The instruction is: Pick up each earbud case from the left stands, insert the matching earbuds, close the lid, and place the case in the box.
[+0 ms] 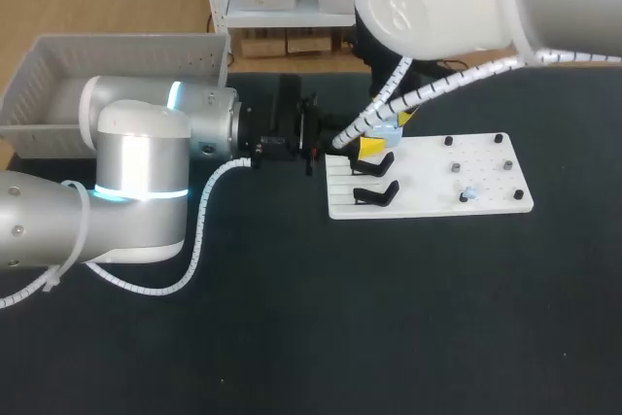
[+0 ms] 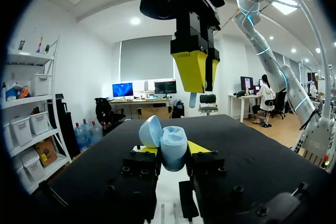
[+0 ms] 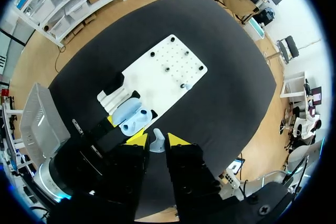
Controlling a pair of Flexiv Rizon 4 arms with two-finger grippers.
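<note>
Left pincer clamps glossy rounded case, lid open — right pincer pinches earbud.

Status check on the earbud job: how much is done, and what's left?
Done: the case is off the stands, lid open, clamped in the left gripper. In hand: the right gripper holds an earbud just above the case, not yet seated. Left: a second earbud sits on the white board; then the lid needs closing and the case goes in the box.
</note>
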